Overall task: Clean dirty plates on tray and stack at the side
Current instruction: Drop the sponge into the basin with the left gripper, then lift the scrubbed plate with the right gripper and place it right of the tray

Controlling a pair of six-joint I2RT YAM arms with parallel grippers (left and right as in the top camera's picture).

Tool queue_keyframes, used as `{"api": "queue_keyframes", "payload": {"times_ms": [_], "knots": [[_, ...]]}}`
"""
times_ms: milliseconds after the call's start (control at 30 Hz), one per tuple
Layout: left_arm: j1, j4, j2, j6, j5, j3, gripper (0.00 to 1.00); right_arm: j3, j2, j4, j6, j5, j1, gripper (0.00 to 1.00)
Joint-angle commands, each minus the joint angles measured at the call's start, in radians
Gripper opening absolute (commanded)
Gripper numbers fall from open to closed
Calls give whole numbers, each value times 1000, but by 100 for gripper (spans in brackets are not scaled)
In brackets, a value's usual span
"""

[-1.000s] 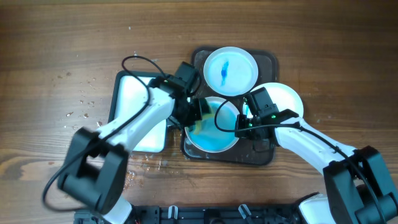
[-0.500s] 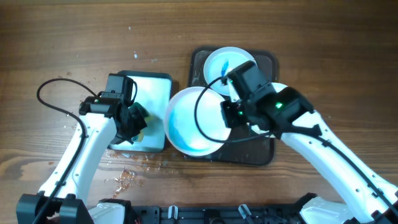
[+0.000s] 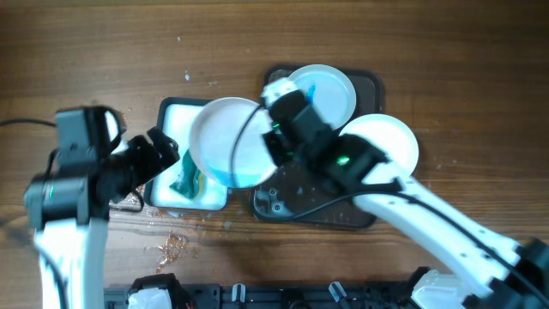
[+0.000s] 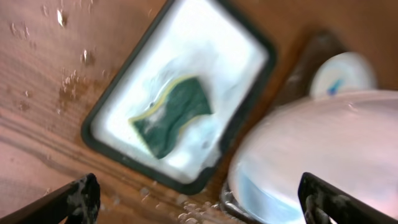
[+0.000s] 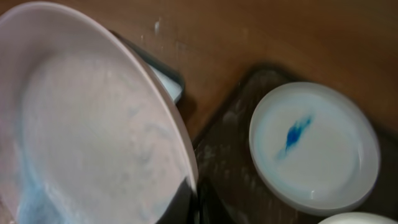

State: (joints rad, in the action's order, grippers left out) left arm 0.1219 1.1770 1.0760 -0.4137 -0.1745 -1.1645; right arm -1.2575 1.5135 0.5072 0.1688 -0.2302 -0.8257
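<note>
My right gripper (image 3: 269, 139) is shut on the rim of a white plate (image 3: 227, 142) with a faint blue film, holding it tilted above the white basin (image 3: 170, 116). In the right wrist view the held plate (image 5: 87, 130) fills the left side, with the gripper (image 5: 189, 202) at its lower edge. A plate with a blue stain (image 3: 324, 90) lies on the dark tray (image 3: 322, 210). Another white plate (image 3: 390, 142) sits partly over the tray's right edge. A green sponge (image 4: 174, 115) lies in the basin (image 4: 211, 50). My left gripper (image 3: 161, 154) hangs open and empty left of the sponge.
Water drops (image 3: 171, 245) are spread on the wood table in front of the basin. The basin and the tray stand side by side with a narrow gap. The right arm reaches across the tray from the lower right.
The left gripper let go of the sponge into the basin, opened, and drew back left. The right arm carried the plate off the tray, leftward over the basin.
</note>
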Motion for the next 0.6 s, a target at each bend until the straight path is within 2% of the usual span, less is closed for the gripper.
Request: {"api": "queue_keyframes", "payload": {"times_ms": [0, 67, 267, 433, 567], "knots": [[6, 18, -165, 17, -20, -29, 100, -12, 109, -183, -288, -288, -116, 4], [6, 22, -273, 14, -3, -29, 100, -12, 166, -315, -410, -500, -195, 4], [6, 55, -335, 14, 34, -29, 100, -12, 175, -507, -647, -733, -335, 4], [6, 55, -335, 14, 34, -29, 100, -12, 175, -583, -769, -818, -379, 4], [6, 55, -335, 14, 34, -29, 100, -12, 175, -627, -801, -824, -380, 4]]}}
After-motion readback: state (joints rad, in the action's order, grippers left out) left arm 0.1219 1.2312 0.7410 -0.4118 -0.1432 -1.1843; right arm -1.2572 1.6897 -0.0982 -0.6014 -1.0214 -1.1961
